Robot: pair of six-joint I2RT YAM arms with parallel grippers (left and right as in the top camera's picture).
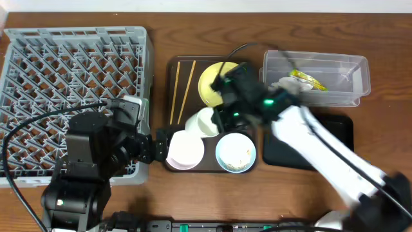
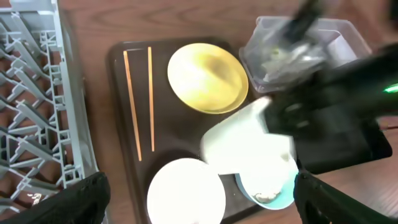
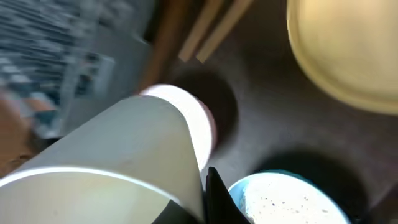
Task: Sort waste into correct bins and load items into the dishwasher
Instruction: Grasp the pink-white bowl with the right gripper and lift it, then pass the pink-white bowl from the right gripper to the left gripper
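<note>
The bottom edge cuts off the pale blue bowl (image 3: 286,200) and small white cup (image 3: 112,146).

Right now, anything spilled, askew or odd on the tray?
No spill visible. The small white cup hangs tilted in the right hand above the brown tray. The pale blue bowl has rice grains in it.

Overhead looks straight down; both close wrist views share the brown tray (image 2: 141,99).
</note>
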